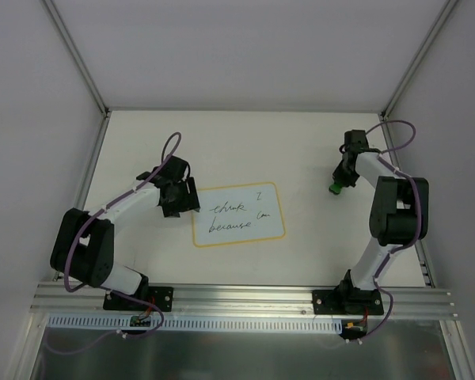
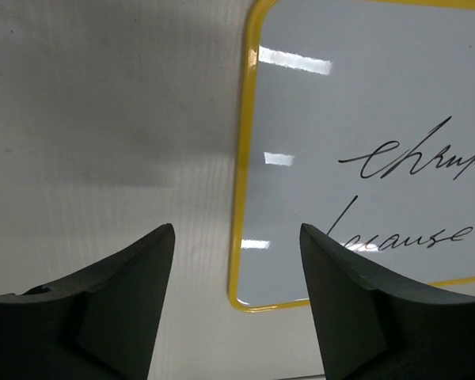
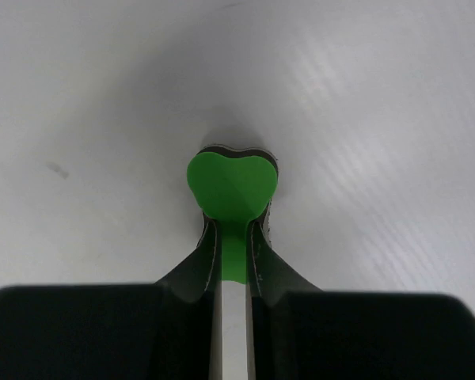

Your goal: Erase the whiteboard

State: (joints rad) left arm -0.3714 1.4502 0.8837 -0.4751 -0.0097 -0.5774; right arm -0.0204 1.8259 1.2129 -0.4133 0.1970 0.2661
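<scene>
The whiteboard lies flat mid-table, white with a yellow border and black handwriting. In the left wrist view its near-left corner shows between my fingers. My left gripper is open and empty, just left of the board's left edge; it also shows in the left wrist view. My right gripper is at the far right, well away from the board, shut on a small green block. In the right wrist view the green block sticks out past the shut gripper, its lower edge at the table.
White walls with aluminium posts enclose the table on three sides. An aluminium rail with both arm bases runs along the near edge. The right arm's elbow stands beside the right wall.
</scene>
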